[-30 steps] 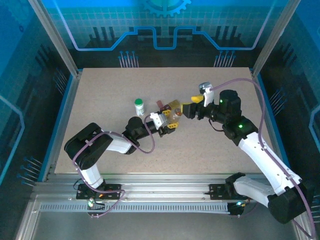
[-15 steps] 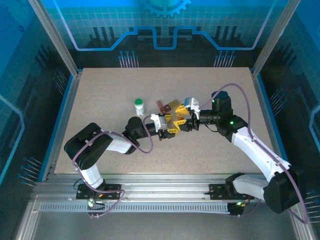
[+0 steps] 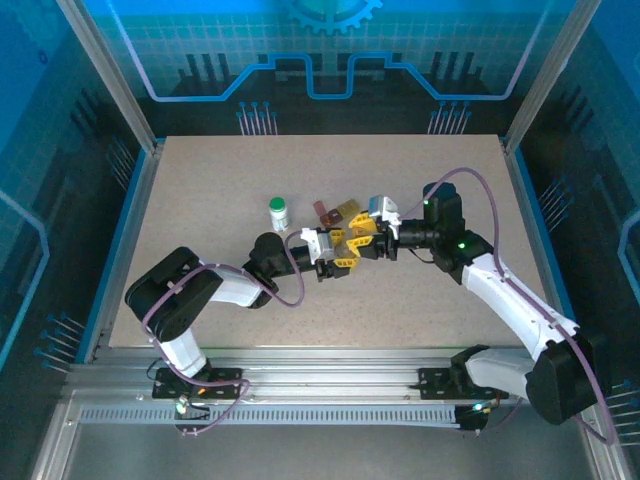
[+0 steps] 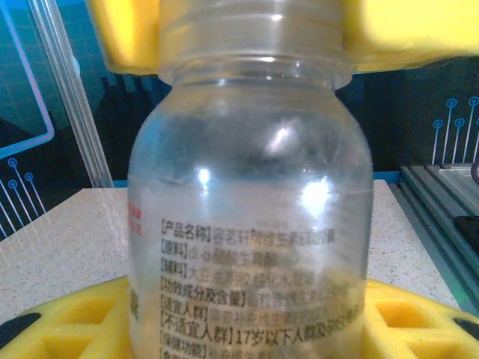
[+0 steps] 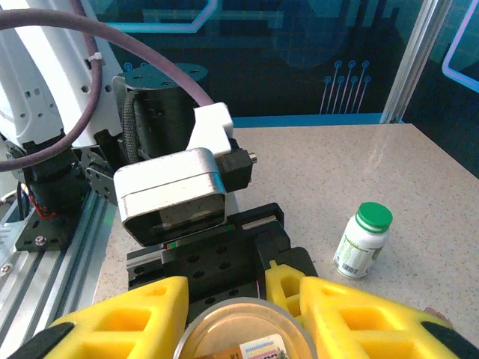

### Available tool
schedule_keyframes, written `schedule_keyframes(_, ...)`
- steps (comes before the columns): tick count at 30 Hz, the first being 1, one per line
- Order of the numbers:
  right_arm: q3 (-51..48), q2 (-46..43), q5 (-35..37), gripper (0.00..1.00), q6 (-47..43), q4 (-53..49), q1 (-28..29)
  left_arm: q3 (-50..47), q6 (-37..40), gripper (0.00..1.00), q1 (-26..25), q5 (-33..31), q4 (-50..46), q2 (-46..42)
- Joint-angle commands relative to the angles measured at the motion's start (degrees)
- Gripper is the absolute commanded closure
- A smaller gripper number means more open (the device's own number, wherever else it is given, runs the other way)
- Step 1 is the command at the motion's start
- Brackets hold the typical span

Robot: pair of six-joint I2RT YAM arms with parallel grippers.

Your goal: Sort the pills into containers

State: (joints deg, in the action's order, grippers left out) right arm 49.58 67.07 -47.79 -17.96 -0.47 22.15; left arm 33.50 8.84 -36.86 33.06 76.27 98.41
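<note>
Right gripper [image 3: 362, 243] now in from bench's right, pinching top of clear bottle [image 4: 251, 224], to uncap it I judge; left gripper [image 3: 340, 250] clamps its body as anchor. Dark red box [image 3: 323, 211], yellow box [image 3: 348, 207] wait mid-bench, just behind.

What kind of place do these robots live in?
Probably a robot lab test booth: a left arm and right arm bolted to a metal rail, a speckled table, blue circuit-pattern walls.

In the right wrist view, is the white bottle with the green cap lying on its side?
No, the white bottle stands upright with its green cap on top.
</note>
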Motion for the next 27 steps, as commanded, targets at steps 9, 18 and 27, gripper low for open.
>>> schedule_keyframes(9, -3.4, 0.0, 40.4, 1.00, 34.9, -4.5, 7.0, 1.4, 4.1, 1.00, 0.1, -10.7, 4.0, -2.6)
schedule_keyframes(18, 0.5, -1.5, 54.6, 1.00, 51.6, -11.4, 11.5, 0.8, 6.8, 1.00, -1.0, -15.3, 4.0, -1.1)
schedule_keyframes(27, 5.1, -1.9, 55.4, 0.85, 55.7, -11.0, 13.5, 0.4, 8.7, 1.00, -1.6, -17.6, 4.0, 2.4)
